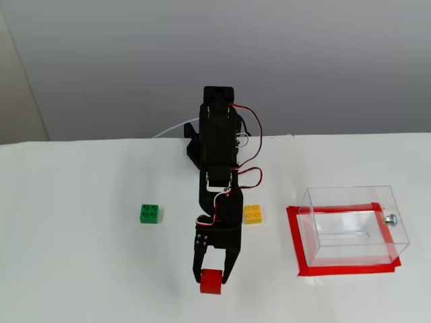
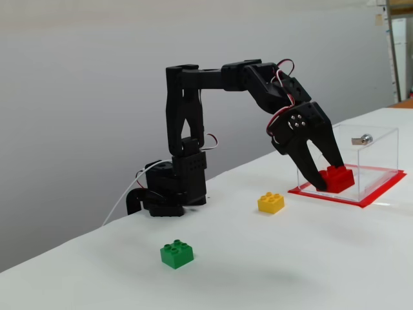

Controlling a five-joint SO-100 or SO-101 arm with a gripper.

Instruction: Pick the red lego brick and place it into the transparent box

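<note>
Your white worktop fills the near half of both fixed views, matte and evenly lit, with only soft, faint shadows. Behind its far edge you face a plain grey wall, bare and smooth. At the far left of one fixed view a paler beige wall panel meets the grey at a slanted seam. At the far right of the other, pale shelving stands beyond the worktop's end.
</note>
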